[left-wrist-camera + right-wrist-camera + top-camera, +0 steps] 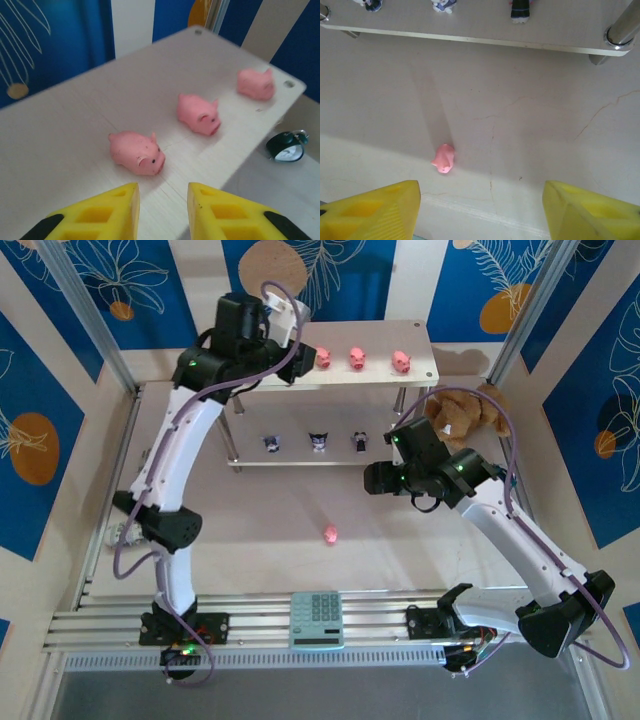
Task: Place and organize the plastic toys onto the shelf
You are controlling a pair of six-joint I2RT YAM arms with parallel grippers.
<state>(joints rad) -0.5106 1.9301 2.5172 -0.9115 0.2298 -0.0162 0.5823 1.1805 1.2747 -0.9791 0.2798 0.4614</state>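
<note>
Three pink pig toys stand in a row on the top board of the shelf. My left gripper hovers at the row's left end. In the left wrist view it is open and empty, just short of the nearest pig. Three dark figurines stand on the lower level. One pink pig lies on the table. My right gripper is open wide above the table, the loose pig ahead and to its left.
A brown plush bear lies at the shelf's right end, behind my right arm. A calculator rests on the rails at the near edge. A metal shelf leg stands ahead of my right gripper.
</note>
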